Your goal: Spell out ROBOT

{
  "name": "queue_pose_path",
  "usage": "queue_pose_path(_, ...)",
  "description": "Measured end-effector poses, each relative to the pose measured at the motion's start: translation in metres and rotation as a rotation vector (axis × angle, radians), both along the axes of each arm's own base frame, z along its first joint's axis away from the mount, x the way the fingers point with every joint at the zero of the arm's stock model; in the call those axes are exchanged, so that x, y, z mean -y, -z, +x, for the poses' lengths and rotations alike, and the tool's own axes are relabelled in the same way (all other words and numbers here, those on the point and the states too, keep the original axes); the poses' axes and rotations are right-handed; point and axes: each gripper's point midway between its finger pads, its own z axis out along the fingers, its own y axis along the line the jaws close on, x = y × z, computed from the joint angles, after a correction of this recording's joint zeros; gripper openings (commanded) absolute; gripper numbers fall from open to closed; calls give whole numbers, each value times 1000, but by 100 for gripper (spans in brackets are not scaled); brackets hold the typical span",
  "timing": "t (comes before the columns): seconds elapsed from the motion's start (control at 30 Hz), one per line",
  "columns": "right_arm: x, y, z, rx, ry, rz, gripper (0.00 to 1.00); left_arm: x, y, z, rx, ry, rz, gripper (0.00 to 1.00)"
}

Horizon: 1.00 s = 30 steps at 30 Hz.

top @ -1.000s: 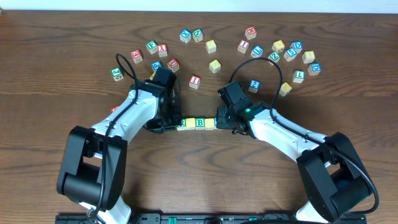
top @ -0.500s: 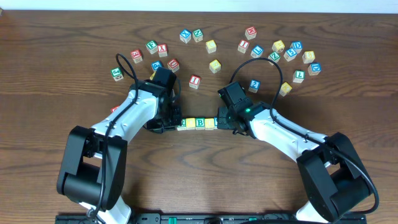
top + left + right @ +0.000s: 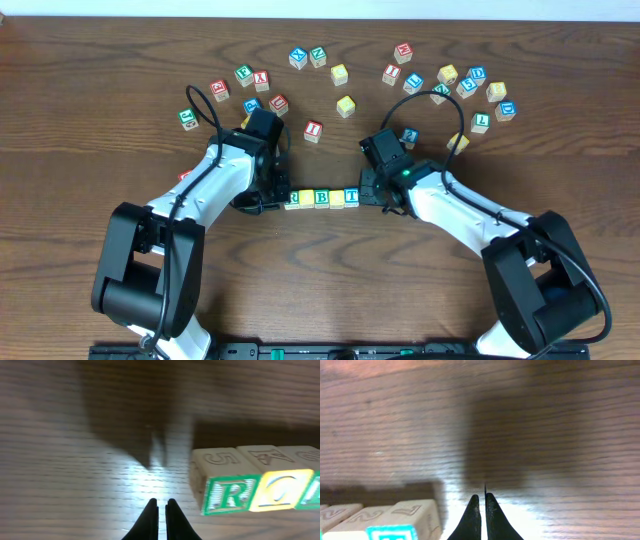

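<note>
I have the five task cubes in one straight line near the middle of the counter, running side to side, parallel to its near edge. From my left the line reads: green R cube, yellow O cube, green B cube, second yellow cube, blue T cube. Neighbours sit face to face, touching. From overhead the two yellow tops look plain, but the left wrist camera shows an O on the top of the first one.

The left jaws are clenched on nothing, tips low over the wood just beside the R end of the line and clear of it. The right jaws are also clenched and empty, just beside the T end, with bare wood between tips and cube in the wrist view.

Spare cubes lie scattered along the far edge, well apart from the line. Among them are the red I cube and the blue 2 cube, which is partly behind the right arm.
</note>
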Motion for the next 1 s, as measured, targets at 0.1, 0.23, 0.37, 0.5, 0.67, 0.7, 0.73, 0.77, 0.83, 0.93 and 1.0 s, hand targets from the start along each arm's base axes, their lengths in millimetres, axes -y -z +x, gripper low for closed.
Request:
queue_pose_path(0.1, 8, 0, 5, 11, 16, -18, 1, -7, 1, 2, 13, -1, 40, 8)
queue_pose_path(0.23, 20, -1, 12, 34, 31, -52, 1, -18, 1, 6, 31, -11, 94, 8)
queue_pose_path(0.37, 24, -5, 21, 81, 30, -82, 1, -40, 1, 13, 51, -48, 163, 8)
queue_pose_path(0.5, 25, -10, 31, 127, 22, -95, 1, -67, 1, 19, 63, -103, 223, 8)
queue_pose_path(0.67, 24, -14, 38, 166, 4, -103, 1, -93, 0, 23, 66, -157, 263, 8)
queue_pose_path(0.7, 24, -14, 39, 171, 0, -106, 1, -96, 0, 23, 65, -166, 265, 8)
queue_pose_path(0.73, 24, -14, 40, 174, -3, -110, 1, -99, 0, 24, 65, -173, 268, 8)
queue_pose_path(0.77, 24, -15, 40, 178, -6, -115, 1, -101, 0, 24, 64, -180, 269, 8)
queue_pose_path(0.83, 27, -16, 42, 186, -8, -132, 1, -103, 0, 24, 64, -183, 273, 8)
queue_pose_path(0.93, 30, -16, 43, 195, -5, -152, 1, -104, -1, 24, 66, -173, 280, 8)
queue_pose_path(1.0, 32, -17, 44, 199, -2, -162, 1, -105, -1, 24, 66, -169, 284, 8)
